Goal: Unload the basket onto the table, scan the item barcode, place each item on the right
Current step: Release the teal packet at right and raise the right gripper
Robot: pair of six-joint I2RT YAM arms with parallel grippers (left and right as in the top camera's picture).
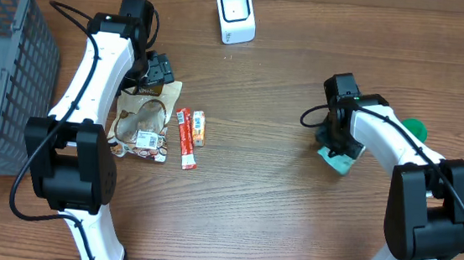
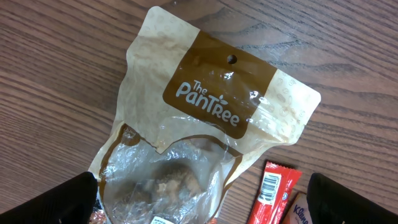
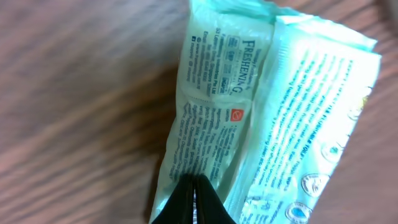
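Wooden table (image 1: 251, 199), brown grain, serves as the work surface. A grey mesh basket (image 1: 2, 59) occupies its far-left edge. The left arm (image 1: 103, 60) reaches up along the basket's side; the right arm (image 1: 391, 140) bends inward from the right side of the table. Largest loose article is a tan and brown snack bag (image 2: 211, 106), printed "The PanTree", lying flat with its clear window showing the contents. The left gripper (image 2: 205, 202) hovers directly above this bag, jaws spread fully wide, dark fingers (image 2: 59, 199) at either lower corner of the wrist view, holding nothing. The item under the right arm is a mint-green wipes pack (image 3: 273, 112), printed side with small text facing the wrist camera, located right of the table's centre and well apart from the snack bag. No barcode can be made out on the face shown. The right gripper (image 3: 196, 198) has its jaws drawn fully together, the tips meeting on the lower edge of the pack; it appears pinched by that edge. The white scanner (image 1: 235, 14) stands near the far edge of the table at centre, well apart from the pack and from both grippers. A red bar (image 1: 186, 139) lies just beside the snack bag's right edge, barcode uppermost. A small orange packet (image 1: 199, 128) lies against the bar's right side. A green object (image 1: 415, 127) shows partly behind the right arm; its kind cannot be told.
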